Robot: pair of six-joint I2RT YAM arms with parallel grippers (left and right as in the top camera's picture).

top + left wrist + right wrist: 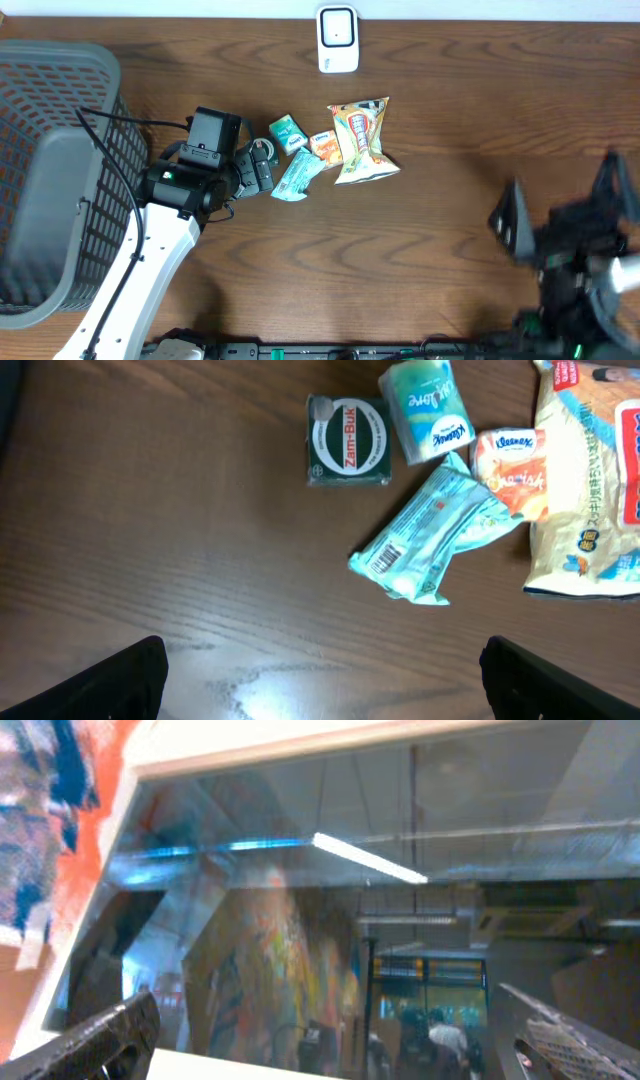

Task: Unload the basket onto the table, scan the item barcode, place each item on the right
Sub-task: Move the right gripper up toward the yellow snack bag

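1. Overhead, far left: a grey mesh basket (60, 180) sits at the edge of the wooden table (450, 300), with the left arm's white link just beside it.
2. The left gripper (262, 165) hovers just left of a cluster of goods, fingers spread wide and holding nothing; its wrist view shows bare wood between them.
3. In that cluster lie a green Zam-Buk tin (348, 442), a small teal pack (428, 408) and an orange Kleenex pack (512, 470).
4. The teal packet (435, 530) lies tilted against the Kleenex pack, its barcode (385, 562) facing up.
5. A snack bag (362, 140) lies on the cluster's right.
6. A white scanner (338, 38) stands at the far edge, apart from the goods.
7. The right gripper (560, 200), blurred, hangs well away on the right, fingers apart and empty.
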